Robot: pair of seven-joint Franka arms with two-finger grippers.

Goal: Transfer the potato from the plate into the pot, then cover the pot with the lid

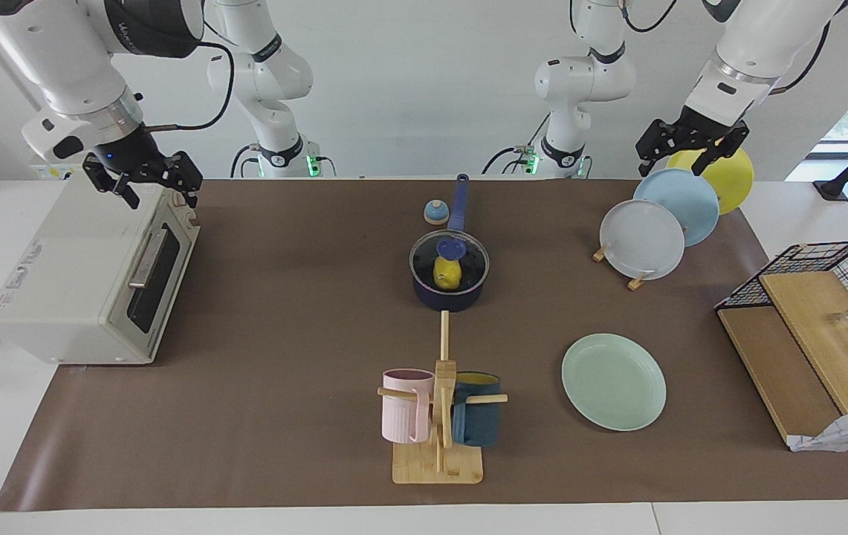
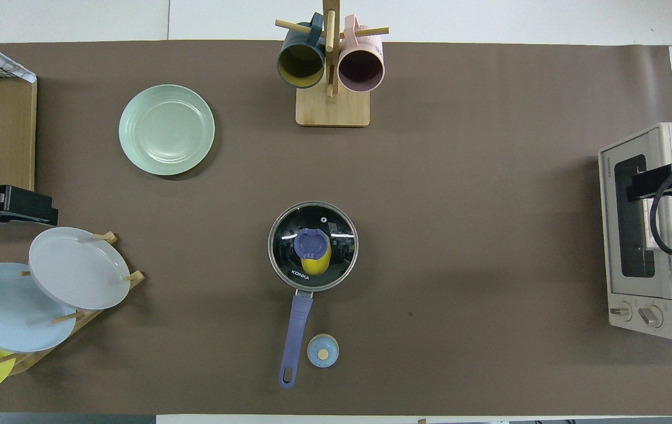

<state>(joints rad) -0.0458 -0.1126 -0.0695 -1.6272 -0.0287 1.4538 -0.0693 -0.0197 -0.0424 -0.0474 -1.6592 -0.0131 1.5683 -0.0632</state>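
While the lid (image 1: 450, 259) covers the pot (image 1: 448, 293) with the potato (image 1: 447, 274) inside at frame centre, both grippers, left (image 1: 690, 147) and right (image 1: 147, 180), hang spread and empty in the upper corners.

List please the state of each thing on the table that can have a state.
pot: covered, potato inside
lid: on the pot
plate: empty
toaster oven: door shut
left gripper: open, empty, over the plate rack
right gripper: open, empty, over the toaster oven
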